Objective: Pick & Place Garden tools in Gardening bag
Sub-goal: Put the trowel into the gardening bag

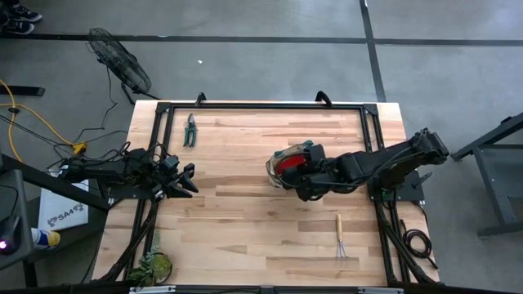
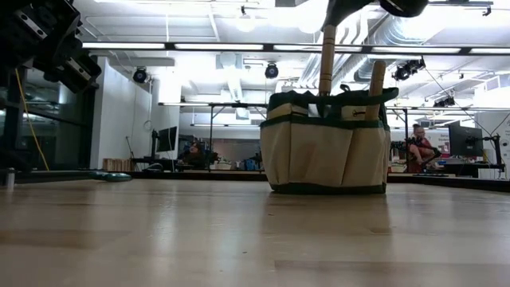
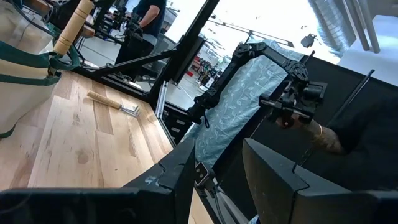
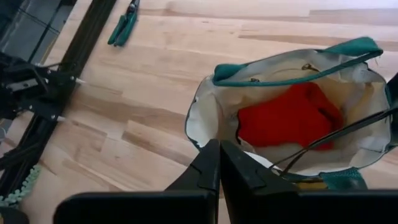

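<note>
Nearest the lens in my right wrist view: my right gripper (image 4: 219,163), its two dark fingers pressed together with nothing between them, hanging above the near rim of the bag (image 4: 205,109). The bag's mouth lies just beyond the fingertips and opens upward. Inside it rests the red cloth (image 4: 287,116), apart from my fingers. A thin dark curved piece crosses the mouth on one side; I cannot tell what it is.

From above, my right gripper (image 1: 304,181) sits over the bag (image 1: 274,170) near the middle of the table (image 1: 245,212); the red cloth (image 1: 288,163) shows inside. The rake (image 1: 340,237) lies flat on the boards near my right arm's side, well apart from the bag and from both grippers. The green-handled pruners (image 1: 189,129) lie near the far edge on my left side, also clear of both grippers. A leafy plant (image 1: 153,265) sits at the near left corner.

From table height, the bag (image 2: 327,143) stands upright; two wooden handles (image 2: 327,60) rise out of its top.

My left gripper (image 1: 186,180) waits at the left edge of the table, its fingers (image 3: 280,180) spread and holding nothing, well apart from every tool. A person (image 2: 420,143) sits in the room beyond.
</note>
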`<state>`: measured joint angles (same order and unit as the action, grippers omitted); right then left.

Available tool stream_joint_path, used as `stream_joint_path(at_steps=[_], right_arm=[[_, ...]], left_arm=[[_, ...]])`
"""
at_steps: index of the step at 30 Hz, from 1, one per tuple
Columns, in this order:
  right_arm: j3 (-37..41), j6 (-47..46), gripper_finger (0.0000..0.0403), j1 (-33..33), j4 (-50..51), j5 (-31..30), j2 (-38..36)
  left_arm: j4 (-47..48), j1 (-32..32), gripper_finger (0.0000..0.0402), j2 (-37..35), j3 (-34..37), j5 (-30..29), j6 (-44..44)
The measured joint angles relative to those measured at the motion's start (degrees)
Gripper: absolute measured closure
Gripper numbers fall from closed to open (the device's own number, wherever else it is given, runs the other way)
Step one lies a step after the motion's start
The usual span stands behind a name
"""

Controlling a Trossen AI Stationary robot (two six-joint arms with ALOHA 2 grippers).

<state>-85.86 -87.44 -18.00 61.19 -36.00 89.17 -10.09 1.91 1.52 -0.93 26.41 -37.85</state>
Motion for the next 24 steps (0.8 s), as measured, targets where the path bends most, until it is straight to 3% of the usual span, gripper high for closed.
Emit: stream_joint_path(at_steps=[24], right_arm=[[0.00,-3.02,0.0401,-3.91,2.28,2.62,-1.05]], left_arm=[[0.13,-0.02,0.0270,0.00,0.00,-0.61,0.02]])
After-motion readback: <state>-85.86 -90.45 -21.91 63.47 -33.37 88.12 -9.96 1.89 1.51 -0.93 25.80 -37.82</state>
